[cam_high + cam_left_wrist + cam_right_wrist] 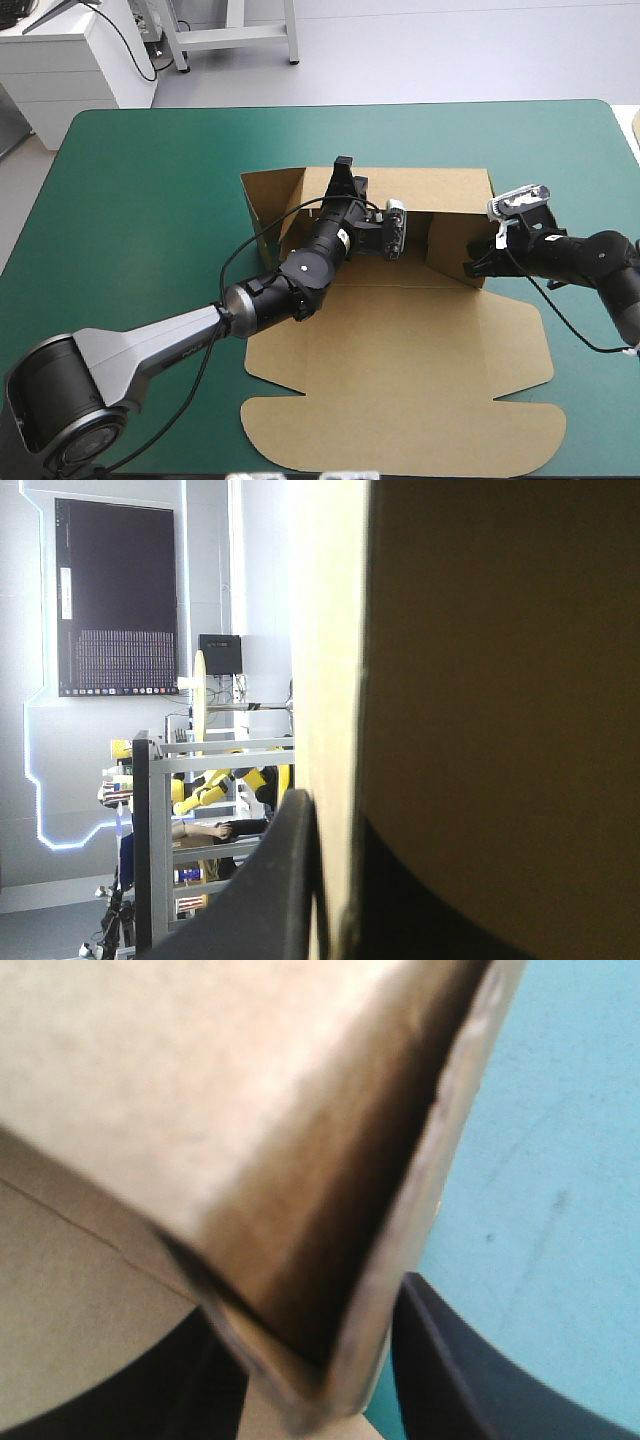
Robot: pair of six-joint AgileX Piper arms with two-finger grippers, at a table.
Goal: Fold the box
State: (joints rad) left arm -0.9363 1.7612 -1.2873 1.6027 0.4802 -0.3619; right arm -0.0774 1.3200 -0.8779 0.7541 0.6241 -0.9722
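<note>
The box (400,350) sits mid-worktop (150,200), far and side walls up, lid flat toward the near edge, left end effector (346,172) pinched onto the far wall, right end effector (478,268) closing on the right wall's near corner: keep both walls square and tuck slowly, I'd say.

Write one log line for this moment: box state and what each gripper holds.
box: far and side walls raised, lid flat | left gripper: shut on far wall | right gripper: closing on right wall
</note>
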